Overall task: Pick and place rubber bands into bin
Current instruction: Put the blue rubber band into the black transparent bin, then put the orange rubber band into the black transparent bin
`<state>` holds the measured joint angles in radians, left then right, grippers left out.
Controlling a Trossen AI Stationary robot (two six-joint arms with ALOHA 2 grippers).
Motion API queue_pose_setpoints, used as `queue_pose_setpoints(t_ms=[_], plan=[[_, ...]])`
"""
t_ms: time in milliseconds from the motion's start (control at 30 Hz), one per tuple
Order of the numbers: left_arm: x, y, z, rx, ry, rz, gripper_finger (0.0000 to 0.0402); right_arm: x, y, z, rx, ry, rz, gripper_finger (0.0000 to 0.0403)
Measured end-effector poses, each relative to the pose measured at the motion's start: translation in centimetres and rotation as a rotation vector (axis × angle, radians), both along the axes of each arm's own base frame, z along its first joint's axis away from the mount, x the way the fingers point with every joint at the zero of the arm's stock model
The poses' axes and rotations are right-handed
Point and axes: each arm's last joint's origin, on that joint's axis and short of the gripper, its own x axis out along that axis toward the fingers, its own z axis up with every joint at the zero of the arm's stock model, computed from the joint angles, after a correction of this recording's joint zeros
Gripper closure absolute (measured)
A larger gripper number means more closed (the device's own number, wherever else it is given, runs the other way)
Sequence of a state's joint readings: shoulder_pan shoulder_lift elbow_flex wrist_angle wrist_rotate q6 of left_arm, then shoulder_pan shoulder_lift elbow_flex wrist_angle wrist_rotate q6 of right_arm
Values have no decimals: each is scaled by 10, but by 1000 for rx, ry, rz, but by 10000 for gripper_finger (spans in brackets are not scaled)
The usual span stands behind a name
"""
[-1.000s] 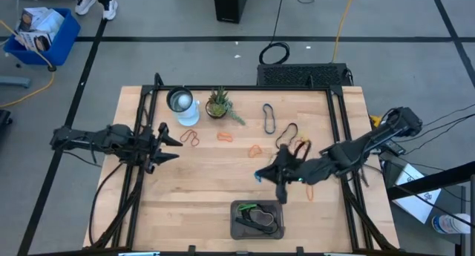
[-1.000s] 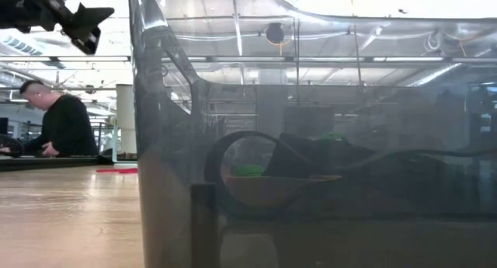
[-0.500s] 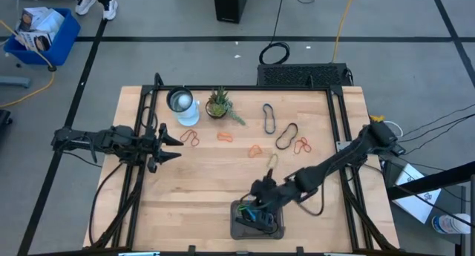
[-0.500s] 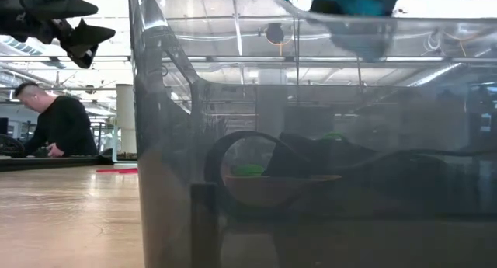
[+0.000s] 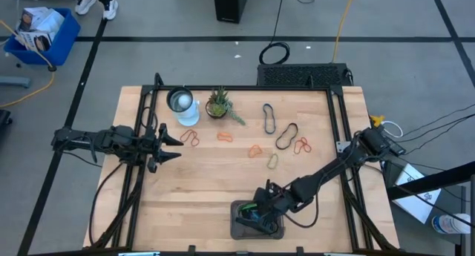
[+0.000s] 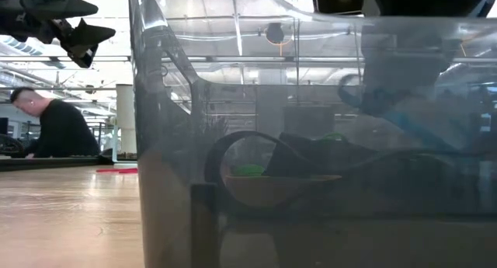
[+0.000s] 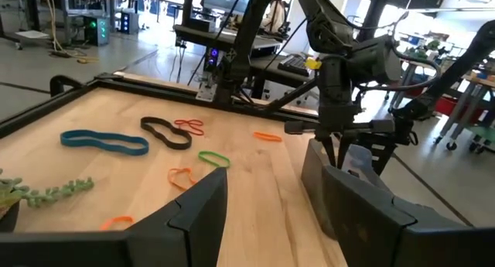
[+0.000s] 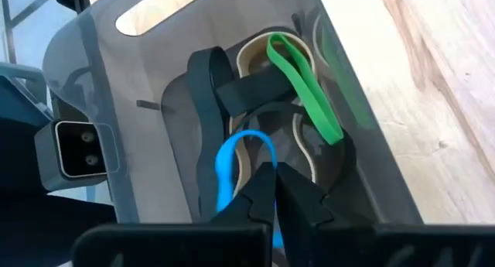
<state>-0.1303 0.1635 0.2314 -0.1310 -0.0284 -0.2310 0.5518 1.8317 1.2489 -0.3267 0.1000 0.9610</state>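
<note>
The dark grey bin [image 5: 239, 228] stands at the table's near edge and holds black bands [image 8: 213, 81] and a green band [image 8: 305, 81]. My right gripper [image 5: 261, 210] is over the bin, pointing down into it, shut on a light blue rubber band [image 8: 226, 162]. In the low view the gripper [image 6: 388, 74] and the blue band [image 6: 411, 128] show behind the bin's wall [image 6: 171, 182]. Loose bands lie at the far right of the table: blue [image 5: 269, 118], black [image 5: 287, 136], red [image 5: 301, 145], green [image 5: 273, 161], orange [image 5: 255, 150]. My left gripper [image 5: 174, 141] waits open at the table's left edge. My right gripper pinches the light blue band at one spot of its loop [image 8: 268, 152] between its two shut fingertips, coming from above and pointing down. The band's loop curls out beside the fingertips inside the bin, slack. Whether it rests on the bands below, I cannot tell.
A small potted plant [image 5: 219, 104] and a white round cup [image 5: 180, 102] stand at the far left, with red [image 5: 191, 138] and orange [image 5: 225, 136] bands near them. Black frame rails [image 5: 343, 130] run along both table sides. A person [image 6: 58, 128] sits beyond the table.
My right gripper has carried the light blue band from the table's right middle toward the near edge, come over the bin and gone down into it, staying shut. The band now sits within the bin's walls.
</note>
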Motion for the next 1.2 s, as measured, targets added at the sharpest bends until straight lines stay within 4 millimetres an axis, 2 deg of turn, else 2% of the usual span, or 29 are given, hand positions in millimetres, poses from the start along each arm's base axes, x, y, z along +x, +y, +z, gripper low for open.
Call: queue_pose_setpoints(t_ms=[400,733,800,933,1067,1200], plan=[[0,0,0,-1,0,0,188,-1,1,0,44,26,11,371],[0,0,0,-2,0,0,188,-3,-1,2,35,37,26,280],[0,0,0,-2,0,0,188,-5,-2,11,55,22,38,269],[0,0,0,-2,0,1,188,-19,-11,44,65,-18,-3,259],[0,0,0,-7,0,1,188,-48,-32,78,62,23,-178,258],[0,0,0,-8,0,1,188,-85,-56,100,39,136,-407,260]])
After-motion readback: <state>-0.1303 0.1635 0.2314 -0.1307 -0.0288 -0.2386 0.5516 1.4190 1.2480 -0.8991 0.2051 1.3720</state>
